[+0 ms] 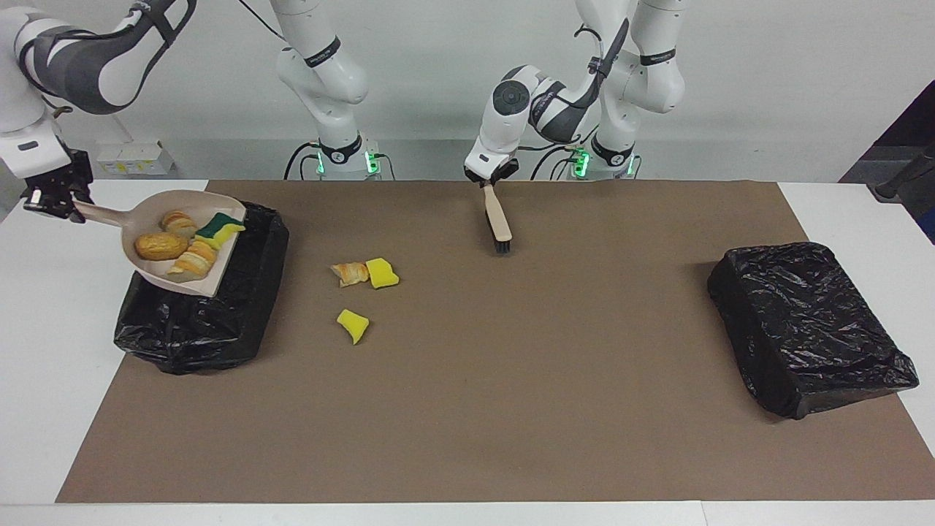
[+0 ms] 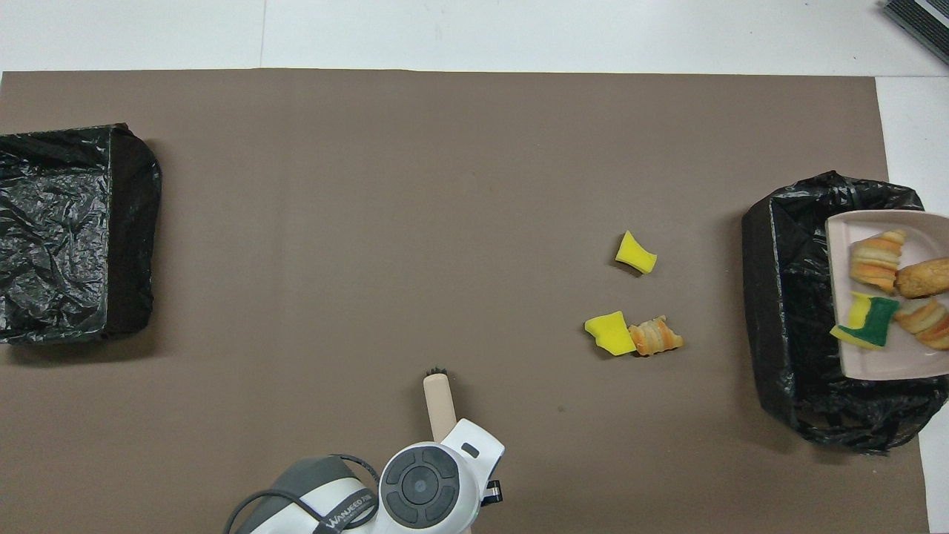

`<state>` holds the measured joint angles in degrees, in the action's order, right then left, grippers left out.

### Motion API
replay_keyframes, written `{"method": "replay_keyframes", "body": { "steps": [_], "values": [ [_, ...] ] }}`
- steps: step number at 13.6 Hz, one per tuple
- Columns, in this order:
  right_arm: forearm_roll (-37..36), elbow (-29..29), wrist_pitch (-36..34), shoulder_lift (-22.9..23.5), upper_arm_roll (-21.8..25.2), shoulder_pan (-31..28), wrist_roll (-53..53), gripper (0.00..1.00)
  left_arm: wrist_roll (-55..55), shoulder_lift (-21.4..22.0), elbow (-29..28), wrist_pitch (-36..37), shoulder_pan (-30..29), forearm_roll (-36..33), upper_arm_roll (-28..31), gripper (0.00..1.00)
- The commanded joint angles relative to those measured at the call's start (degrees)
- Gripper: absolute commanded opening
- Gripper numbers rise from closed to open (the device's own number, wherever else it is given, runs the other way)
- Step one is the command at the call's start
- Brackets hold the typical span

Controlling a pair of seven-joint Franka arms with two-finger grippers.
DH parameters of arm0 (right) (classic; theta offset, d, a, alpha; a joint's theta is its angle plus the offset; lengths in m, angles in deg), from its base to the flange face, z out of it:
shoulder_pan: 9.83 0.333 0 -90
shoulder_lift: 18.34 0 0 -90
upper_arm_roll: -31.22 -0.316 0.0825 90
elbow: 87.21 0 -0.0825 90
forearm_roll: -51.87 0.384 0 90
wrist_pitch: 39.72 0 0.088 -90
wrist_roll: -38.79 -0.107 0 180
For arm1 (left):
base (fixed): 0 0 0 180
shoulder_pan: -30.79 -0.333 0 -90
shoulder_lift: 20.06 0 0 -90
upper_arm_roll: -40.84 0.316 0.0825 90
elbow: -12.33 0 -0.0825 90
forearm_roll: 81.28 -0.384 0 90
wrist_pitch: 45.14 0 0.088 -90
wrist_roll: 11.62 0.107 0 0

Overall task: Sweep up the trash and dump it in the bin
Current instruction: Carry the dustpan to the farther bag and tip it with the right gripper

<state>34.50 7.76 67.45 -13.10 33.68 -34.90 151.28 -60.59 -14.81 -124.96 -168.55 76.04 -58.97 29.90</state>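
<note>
The white table [image 1: 44, 409] under its brown paper mat [image 1: 511, 409] fills the facing frame. At the middle left a bin lined with crinkled black plastic [image 1: 197, 329] is sitting open, with a second black-lined bin [image 1: 811, 329] at the right edge.

Over the open bin, the right hand [image 1: 50, 201], at the upper left of the frame, is clamped on the handle of a beige plastic dustpan [image 1: 142, 270]. The pan is carrying four pieces of trash: a golden-brown bread chunk [image 1: 153, 246], two striped croissant pieces [image 1: 191, 259] and a yellow sponge with a green layer [image 1: 218, 228].

As I judge it, the pan's mouth wants tipping downward slowly while its front lip is kept inside the liner's rim, since the overhead view shows the pan covering only the bin's outer half. A quick tilt could bounce the bread out.

At the upper centre the left hand [image 1: 491, 177] is closed on a beige brush with black bristles [image 1: 500, 223], waiting above the mat.

Three pieces are lying on the mat left of centre: a croissant bit [image 1: 350, 273] touching a yellow sponge piece [image 1: 381, 272], and another yellow scrap [image 1: 353, 324] below them.
</note>
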Motion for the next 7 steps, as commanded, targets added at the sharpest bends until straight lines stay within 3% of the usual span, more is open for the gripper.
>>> {"method": "replay_keyframes", "body": {
  "steps": [1,2,5,7],
  "values": [
    [-12.7,1.8,4.4,0.0,-0.8,3.0,-3.2,0.00,0.3,1.4,-1.9,-1.4,1.3,1.4,0.8,0.00],
    [-17.8,3.4,4.1,-0.5,-0.8,4.4,-7.0,0.00,0.3,1.6,-2.4,-1.7,1.4,1.4,0.7,0.00],
    [-21.4,11.3,5.9,-3.1,-0.8,4.7,-9.7,0.00,0.2,1.6,-2.5,-1.3,1.4,1.4,0.7,0.00],
    [-23.9,10.9,5.3,-3.1,-0.9,4.9,-9.7,0.00,0.4,1.6,-2.5,-1.2,1.3,1.4,0.8,0.00]
  ]
}}
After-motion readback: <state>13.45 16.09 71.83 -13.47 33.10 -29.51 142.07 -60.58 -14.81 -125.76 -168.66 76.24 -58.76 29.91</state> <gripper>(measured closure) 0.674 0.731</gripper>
